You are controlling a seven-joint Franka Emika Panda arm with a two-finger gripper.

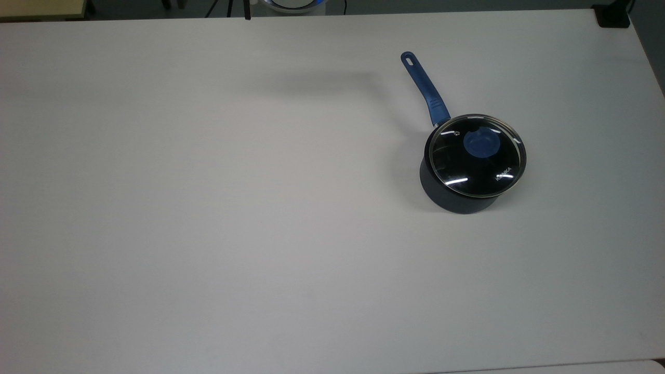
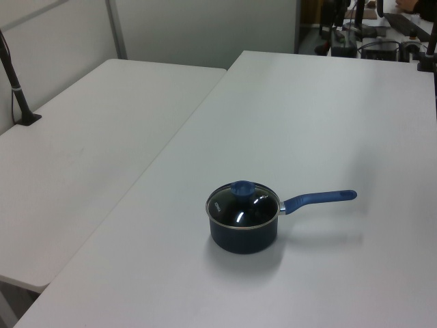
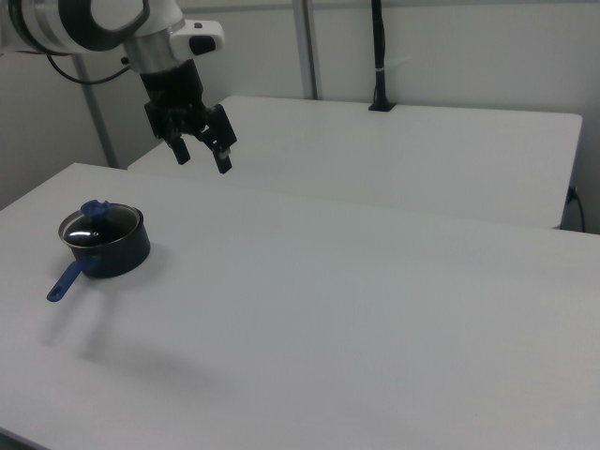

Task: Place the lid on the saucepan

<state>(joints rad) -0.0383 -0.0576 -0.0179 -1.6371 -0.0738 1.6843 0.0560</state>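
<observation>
The saucepan (image 1: 453,200) stands on the white table (image 1: 208,208) at the top view's right, its blue handle (image 1: 425,89) pointing to the far edge. The glass lid (image 1: 478,169) with its blue knob (image 1: 480,143) sits flat on the pan's rim. In the left view the saucepan (image 2: 244,236) carries the lid (image 2: 243,205) too. In the right view my gripper (image 3: 202,161) hangs high in the air, well above and to the right of the saucepan (image 3: 117,253) and its lid (image 3: 97,224). It is open with nothing between its fingers.
A second white table (image 2: 89,137) butts against this one, with a black clamped post (image 2: 19,96) at its edge. A black block (image 1: 613,15) sits at the top view's upper right corner. Cluttered equipment (image 2: 369,27) stands beyond the far edge.
</observation>
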